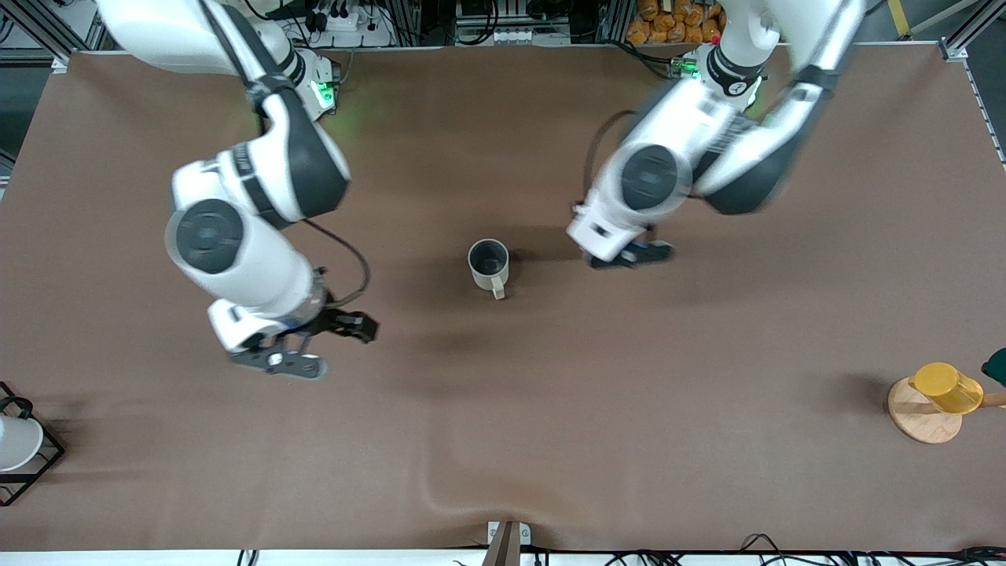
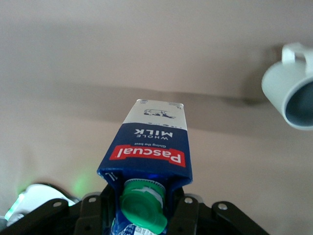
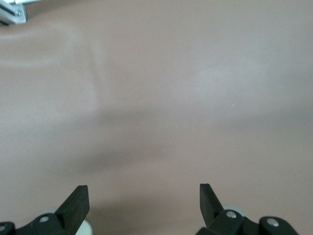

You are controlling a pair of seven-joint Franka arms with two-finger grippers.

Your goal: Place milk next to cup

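Observation:
My left gripper (image 1: pixel 629 255) is shut on the milk (image 2: pixel 149 147), a dark blue carton with a green cap, a red label and a white lower part. It grips the carton at its top (image 2: pixel 144 210), with the white end pointing at the table. In the front view the arm hides the carton. The gripper is high over the table beside the cup (image 1: pixel 488 263), toward the left arm's end. The cup is an off-white mug with a grey inside, upright, also in the left wrist view (image 2: pixel 291 95). My right gripper (image 1: pixel 330 346) is open and empty (image 3: pixel 144 196) over bare table toward the right arm's end.
A yellow cup (image 1: pixel 947 387) lies on a round wooden stand (image 1: pixel 921 417) at the left arm's end, with a dark green thing (image 1: pixel 996 365) at the edge. A white cup in a black wire rack (image 1: pixel 16 444) stands at the right arm's end. The brown cloth has a fold (image 1: pixel 440 487).

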